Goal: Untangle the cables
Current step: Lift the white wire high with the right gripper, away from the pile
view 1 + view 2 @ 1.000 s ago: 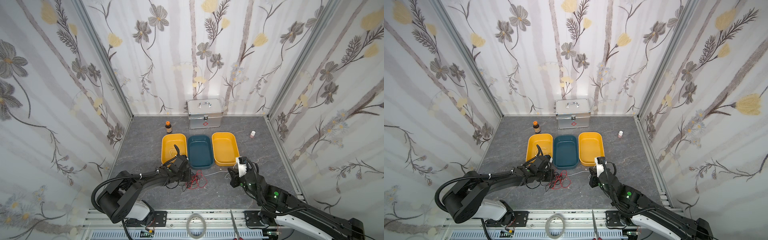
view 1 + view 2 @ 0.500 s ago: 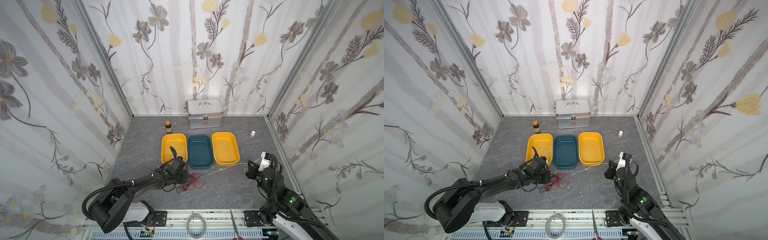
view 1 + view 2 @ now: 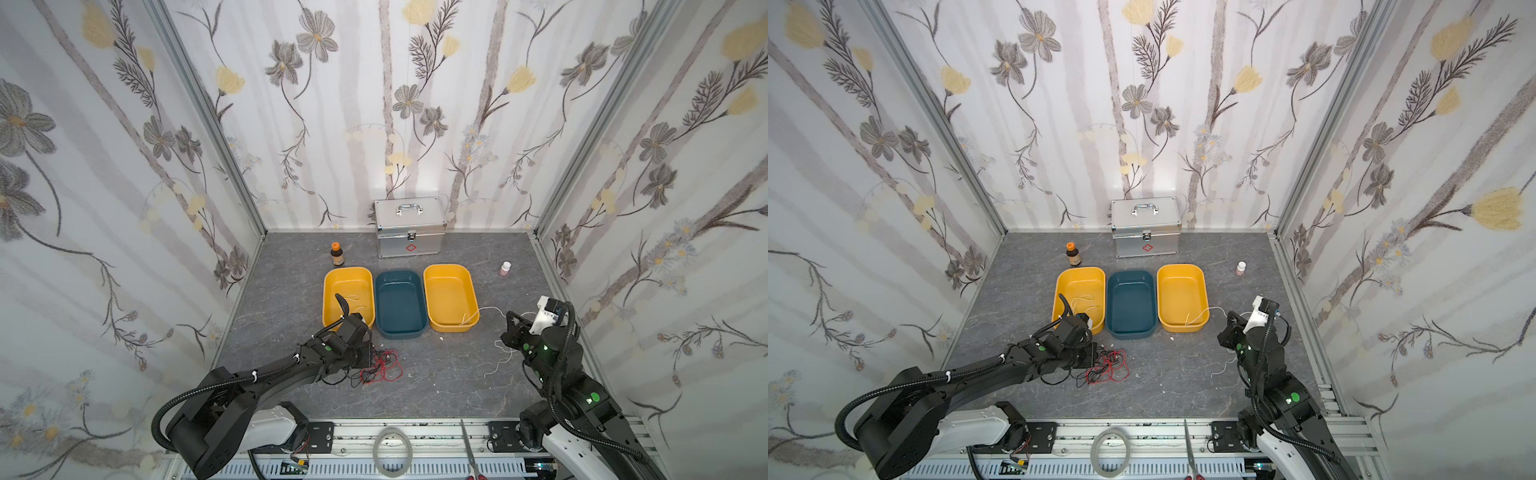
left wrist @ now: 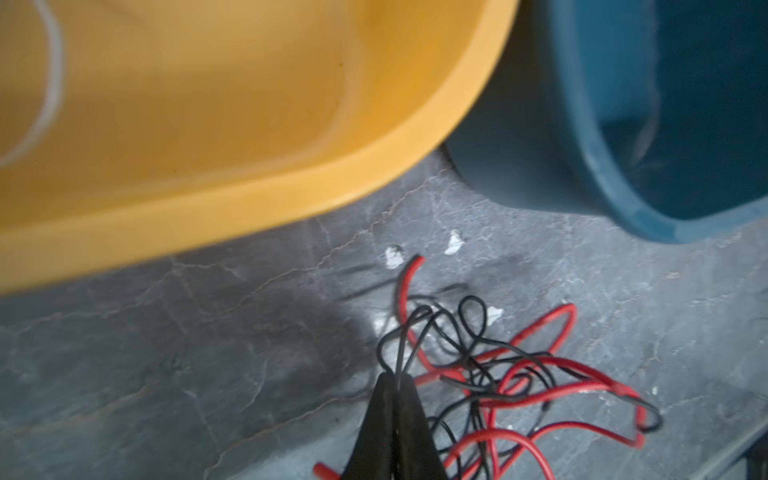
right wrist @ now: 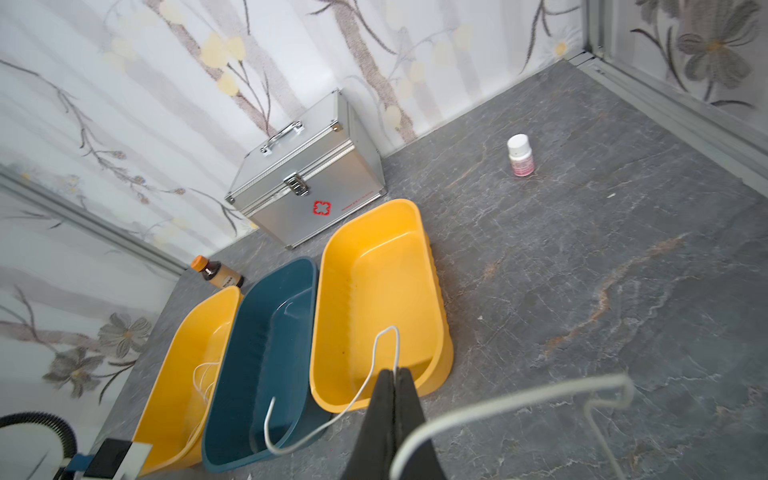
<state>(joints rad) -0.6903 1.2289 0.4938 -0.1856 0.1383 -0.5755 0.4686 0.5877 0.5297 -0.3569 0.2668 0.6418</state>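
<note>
A tangle of red and black cables (image 3: 384, 365) (image 3: 1108, 365) lies on the grey floor in front of the trays. My left gripper (image 3: 371, 356) sits at the tangle's left edge. In the left wrist view the left gripper (image 4: 398, 376) is shut on a black cable (image 4: 419, 328) that loops out from between its tips. My right gripper (image 3: 510, 319) (image 5: 394, 371) stands at the right, shut on a white cable (image 3: 488, 308) (image 5: 345, 409). One end of that cable hangs over the right yellow tray (image 3: 446, 329); the rest trails down past the arm. Another white cable (image 3: 353, 298) lies in the left yellow tray (image 3: 326, 299).
A blue tray (image 3: 401, 335) stands between the two yellow ones. Behind them are a metal case (image 3: 409, 228), a brown bottle (image 3: 337, 254) and a small white bottle (image 3: 505, 268). A tape ring (image 3: 392, 453) and scissors (image 3: 469, 453) lie on the front rail.
My right gripper has moved right and slightly back with the white cable, drawing it out of the tangle. The left gripper has stayed at the red and black tangle.
</note>
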